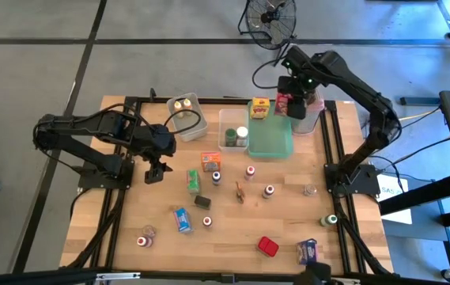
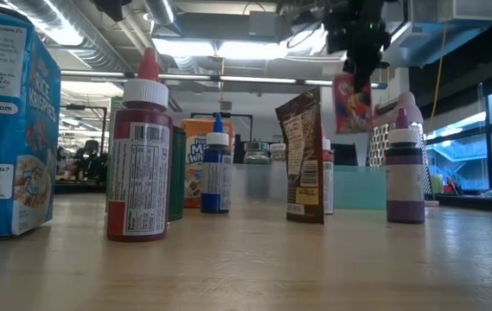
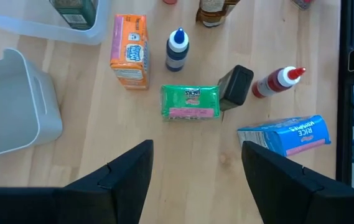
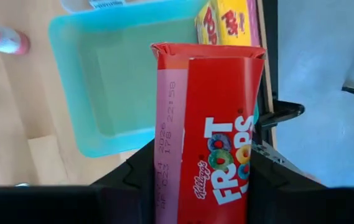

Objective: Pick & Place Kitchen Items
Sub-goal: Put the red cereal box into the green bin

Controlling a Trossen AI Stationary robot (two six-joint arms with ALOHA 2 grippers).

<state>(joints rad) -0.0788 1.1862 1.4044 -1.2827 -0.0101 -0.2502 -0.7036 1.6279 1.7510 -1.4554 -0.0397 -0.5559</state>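
Kitchen items (image 1: 215,178) are spread over the wooden table (image 1: 232,237), and the open, empty left gripper (image 1: 154,172) is hung beside them. Farther back, a red cereal box (image 4: 211,137) is held over the teal tray (image 1: 272,142) by the right gripper (image 1: 292,101).

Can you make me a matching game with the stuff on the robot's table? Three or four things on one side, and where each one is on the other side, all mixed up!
Things:
1. Froot Loops box
2. yellow box
3. green packet
4. red box

Places:
A. lying on the wood just ahead of the open left gripper
B. in the teal tray, at its far end
C. held up in the right gripper, above the tray
D. on the wood near the table's front edge

Pairs: 1-C, 2-B, 3-A, 4-D
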